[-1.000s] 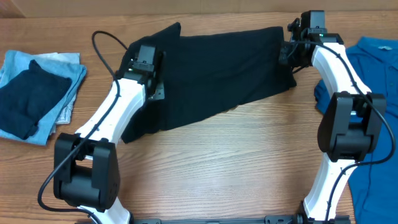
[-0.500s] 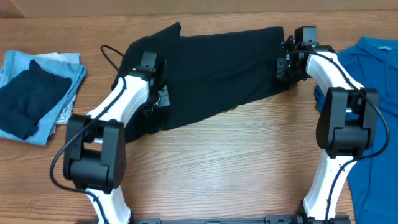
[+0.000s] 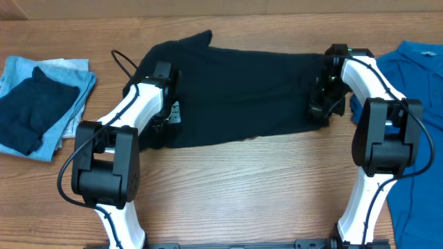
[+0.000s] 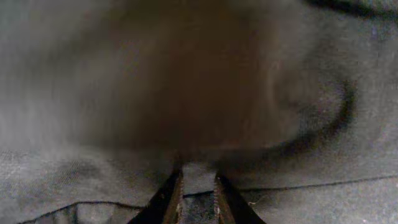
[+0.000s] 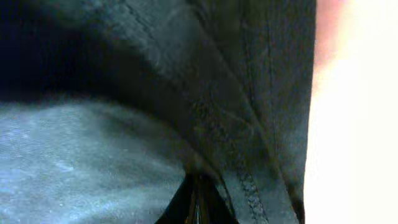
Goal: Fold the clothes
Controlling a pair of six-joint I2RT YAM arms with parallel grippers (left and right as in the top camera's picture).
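Black shirt [image 3: 242, 90]: spread wide, rumpled.
Right gripper [image 3: 320, 108]: pinching its right edge.
Left gripper [image 4: 194, 186]: grip cannot be told.
Free room: bare table [image 3: 242, 187] in front.

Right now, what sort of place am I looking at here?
Probably a robotics lab bench set up for laundry folding: two white robot arms reach onto a black shirt on a wooden table, with folded clothes stacked on one side and a blue shirt on the other.
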